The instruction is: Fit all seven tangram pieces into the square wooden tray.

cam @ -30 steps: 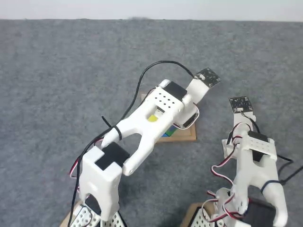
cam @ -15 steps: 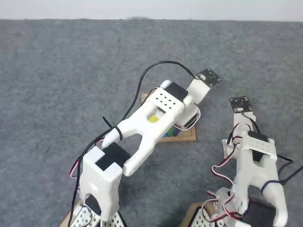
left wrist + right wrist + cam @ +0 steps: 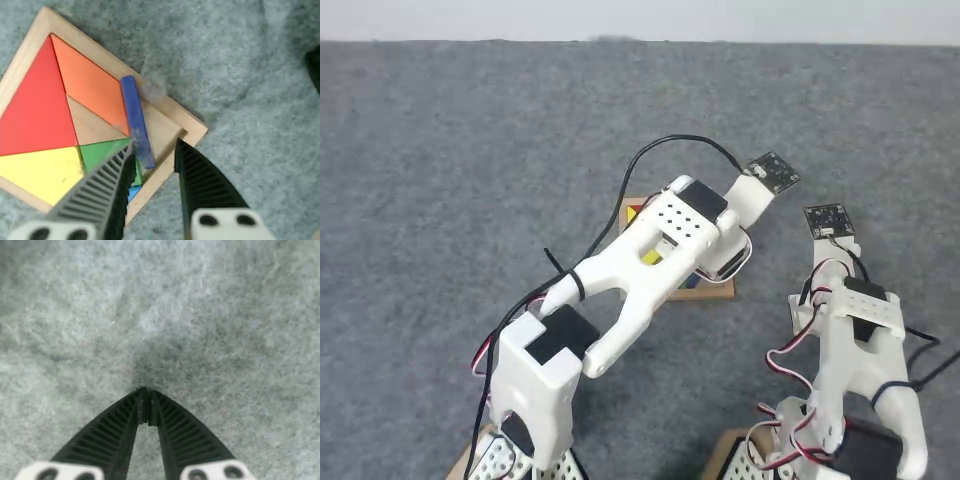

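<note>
The square wooden tray (image 3: 192, 131) lies on grey carpet and holds a red triangle (image 3: 32, 110), an orange piece (image 3: 90, 85), a yellow triangle (image 3: 42, 170) and a green piece (image 3: 102, 152). A bare wooden triangle (image 3: 92, 127) shows between them. A blue piece (image 3: 134, 117) stands tilted on its edge across the tray's empty corner. My left gripper (image 3: 155, 145) hovers open over that corner, the blue piece's near end between its fingers and untouched. In the high view the left arm (image 3: 660, 250) covers most of the tray (image 3: 720, 292). My right gripper (image 3: 145, 390) is shut over bare carpet.
Grey carpet (image 3: 470, 150) surrounds the tray on all sides. The right arm (image 3: 850, 330) stands folded back, right of the tray and apart from it. A sliver of a light blue piece (image 3: 132, 192) peeks out under my left finger.
The left arm has shifted slightly to the right, uncovering the tray's far left corner with a bit of yellow. The right arm has not moved.
</note>
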{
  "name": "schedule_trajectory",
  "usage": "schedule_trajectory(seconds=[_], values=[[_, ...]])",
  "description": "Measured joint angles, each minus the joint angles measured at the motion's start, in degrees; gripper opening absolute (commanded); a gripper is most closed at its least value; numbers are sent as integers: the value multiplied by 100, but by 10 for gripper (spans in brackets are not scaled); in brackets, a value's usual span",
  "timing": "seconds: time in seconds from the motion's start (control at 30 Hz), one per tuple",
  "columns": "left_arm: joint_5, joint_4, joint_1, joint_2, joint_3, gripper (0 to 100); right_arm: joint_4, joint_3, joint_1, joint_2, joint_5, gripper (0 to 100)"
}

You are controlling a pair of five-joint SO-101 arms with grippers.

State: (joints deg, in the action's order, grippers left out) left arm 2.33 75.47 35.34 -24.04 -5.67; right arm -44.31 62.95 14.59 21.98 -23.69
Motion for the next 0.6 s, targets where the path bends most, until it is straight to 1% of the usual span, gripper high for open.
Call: schedule_trajectory(seconds=[0.27, 0.43, 0.6], values=[[0, 0, 26, 0, 0, 130, 0, 0, 0, 0, 0, 7], [-9, 0, 229, 0, 0, 130, 0, 0, 0, 0, 0, 7], [-9, 0, 273, 0, 0, 130, 0, 0, 0, 0, 0, 7]])
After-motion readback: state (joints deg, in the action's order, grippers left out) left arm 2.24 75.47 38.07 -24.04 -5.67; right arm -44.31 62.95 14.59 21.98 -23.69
